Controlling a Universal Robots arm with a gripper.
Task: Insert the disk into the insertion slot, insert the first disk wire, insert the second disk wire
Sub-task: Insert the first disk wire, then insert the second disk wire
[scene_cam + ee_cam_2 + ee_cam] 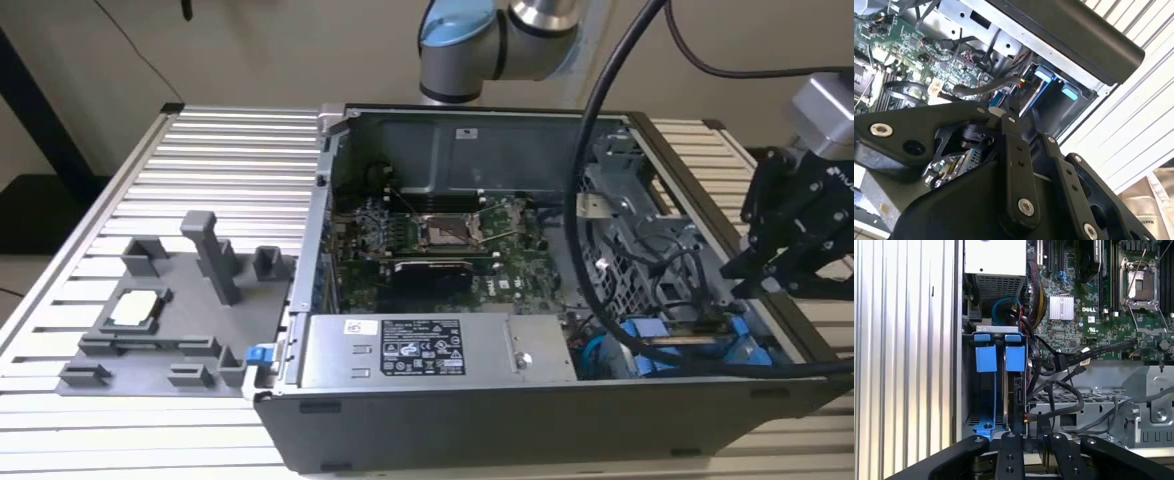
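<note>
Gripper (758, 280) hovering just above disk (1015, 360) seated in insertion slot (970, 390) beneath it, its jaws partly open

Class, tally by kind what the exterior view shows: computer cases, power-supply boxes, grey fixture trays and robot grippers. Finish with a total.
computer case: 1
power-supply box: 1
grey fixture tray: 1
gripper: 1
Total: 4

slatted table (227, 150) bears computer case (534, 425) (open), grey fixture (187, 322)
</note>
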